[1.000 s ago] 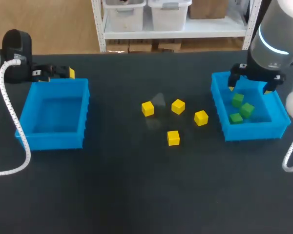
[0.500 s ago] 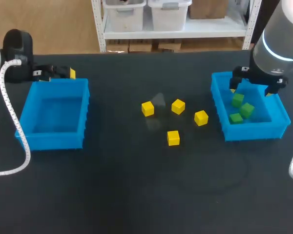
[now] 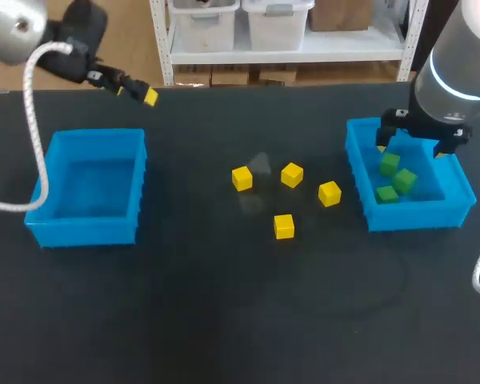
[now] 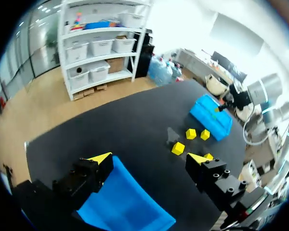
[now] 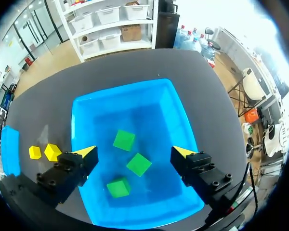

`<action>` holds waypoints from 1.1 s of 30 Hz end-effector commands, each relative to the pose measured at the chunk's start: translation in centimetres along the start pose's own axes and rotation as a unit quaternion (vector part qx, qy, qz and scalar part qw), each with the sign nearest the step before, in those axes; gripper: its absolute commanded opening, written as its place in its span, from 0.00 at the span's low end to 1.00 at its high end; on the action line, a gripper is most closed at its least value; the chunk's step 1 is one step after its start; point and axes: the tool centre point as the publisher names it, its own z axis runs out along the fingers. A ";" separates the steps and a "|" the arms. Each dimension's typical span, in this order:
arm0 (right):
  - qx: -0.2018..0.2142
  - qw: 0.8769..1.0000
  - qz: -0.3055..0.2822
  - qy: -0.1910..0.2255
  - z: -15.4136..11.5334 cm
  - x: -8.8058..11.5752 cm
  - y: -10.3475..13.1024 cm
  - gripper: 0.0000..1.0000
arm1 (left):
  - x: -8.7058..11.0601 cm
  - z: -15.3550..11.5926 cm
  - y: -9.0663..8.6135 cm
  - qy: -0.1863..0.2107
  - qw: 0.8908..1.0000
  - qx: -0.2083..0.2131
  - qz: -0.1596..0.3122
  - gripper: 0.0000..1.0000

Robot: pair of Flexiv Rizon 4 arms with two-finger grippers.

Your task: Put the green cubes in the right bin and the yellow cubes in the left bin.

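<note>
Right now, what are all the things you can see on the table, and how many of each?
yellow cubes: four, yellow, loose on the table between the two bins.
green cubes: three, green, inside the right bin.
left bin: one, blue, at the table's left, no cubes in it.
right bin: one, blue, at the table's right.
table: one, black, under everything.
left gripper: one, yellow tips, open, raised past the left bin's far side.
right gripper: one, yellow tips, open, above the green cubes.
</note>
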 end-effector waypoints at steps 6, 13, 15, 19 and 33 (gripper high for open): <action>0.000 1.000 0.000 -0.002 -0.1 0.1 0.0 1.00 | -5.7 4.2 -2.4 0.175 0.983 -0.025 0.052 1.00; 0.000 1.000 0.000 -0.002 -0.1 0.1 0.0 1.00 | -5.0 6.8 -5.5 0.209 0.973 -0.054 0.081 1.00; 0.000 1.000 0.000 -0.002 -0.1 0.1 0.0 1.00 | -4.5 7.5 -6.3 0.220 0.970 -0.053 0.088 1.00; 0.000 1.000 0.000 -0.002 -0.1 0.1 0.0 1.00 | -3.0 8.9 -7.8 0.245 0.962 -0.050 0.108 1.00; 0.000 1.000 0.000 -0.002 -0.1 0.1 0.0 1.00 | 0.0 13.0 -9.8 0.278 0.952 -0.066 0.114 1.00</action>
